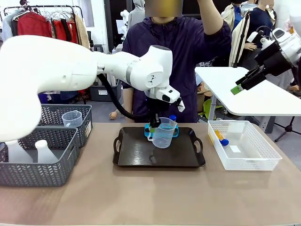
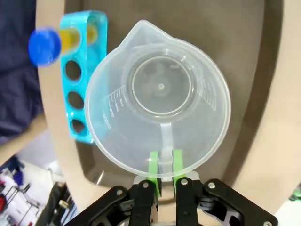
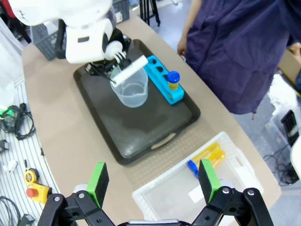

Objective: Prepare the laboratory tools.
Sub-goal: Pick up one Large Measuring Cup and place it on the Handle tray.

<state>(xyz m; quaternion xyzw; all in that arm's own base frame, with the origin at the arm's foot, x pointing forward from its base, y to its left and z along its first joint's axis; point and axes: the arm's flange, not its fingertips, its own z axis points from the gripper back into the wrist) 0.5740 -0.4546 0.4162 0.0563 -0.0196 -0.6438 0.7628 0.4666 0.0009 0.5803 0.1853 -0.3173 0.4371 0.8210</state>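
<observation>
My left gripper (image 2: 162, 165) is shut on the handle of a clear measuring beaker (image 2: 160, 99), holding it upright just over the dark tray (image 1: 136, 153). In the front view the beaker (image 1: 163, 133) hangs at the tray's middle. Behind it on the tray stands the small blue tube rack (image 2: 82, 75) with one blue-capped tube of amber liquid (image 3: 173, 79) in an end hole. More capped tubes (image 1: 221, 137) lie in the white basket (image 1: 254, 157). My right gripper (image 3: 153, 181) hovers open and empty, high above the table's right side.
Grey mesh baskets (image 1: 56, 172) at the left hold a second clear beaker (image 1: 72, 118) and white flasks (image 1: 44, 150). A person in a purple top (image 1: 169, 42) stands at the far edge with one arm raised. A white side table (image 1: 263, 101) stands at the far right.
</observation>
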